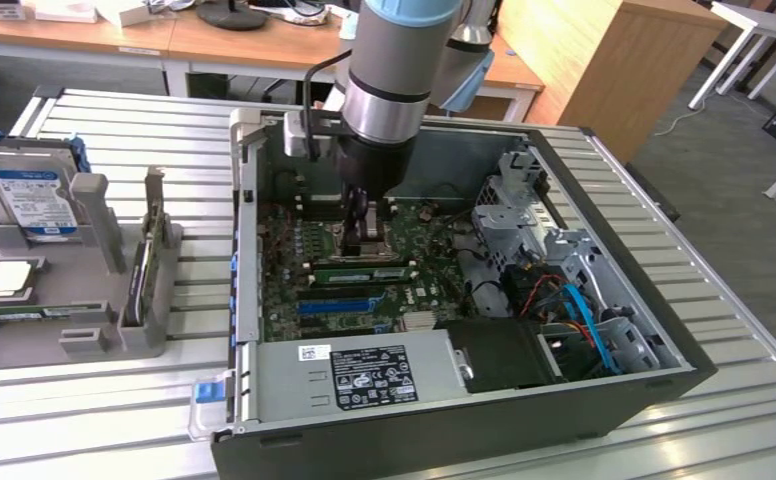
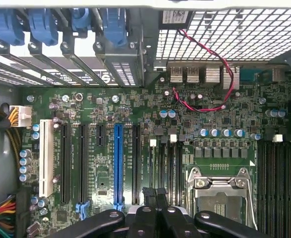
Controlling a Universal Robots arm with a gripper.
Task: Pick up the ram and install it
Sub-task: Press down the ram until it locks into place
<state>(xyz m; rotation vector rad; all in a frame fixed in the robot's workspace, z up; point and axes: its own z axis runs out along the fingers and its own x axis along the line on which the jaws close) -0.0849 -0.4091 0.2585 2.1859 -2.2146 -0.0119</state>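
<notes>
So here's where we are: the gripper (image 1: 367, 243) is reaching down inside the open PC case (image 1: 655, 385), right over the motherboard (image 1: 422, 290). Its fingers (image 2: 146, 218) are pressed together, and we can't make out anything pinched between them. The ram (image 1: 356, 272) is a thin green stick with a pale label. It looks to us like it's sitting in the memory slots, on the side of the gripper nearer the exterior camera and just beside it. We can't tell if the fingertips are actually touching it. As for writing, not much luck. The power supply (image 1: 361, 400) has a black label (image 1: 372, 378) and a small white sticker (image 1: 312, 352), but both are too small for us to read. It's the same with the blue-and-white label on the hard drive (image 1: 31, 200), which stands in the grey fixture (image 1: 75, 335) on the exterior view's left. In the wrist view we get the bright blue slot (image 2: 118, 163), the silver processor socket (image 2: 219, 191), a red wire (image 2: 223, 69) and a white sticker (image 2: 175, 17) on the case wall. There's tiny white print beside the slots, and we can't read that or the sticker.
</notes>
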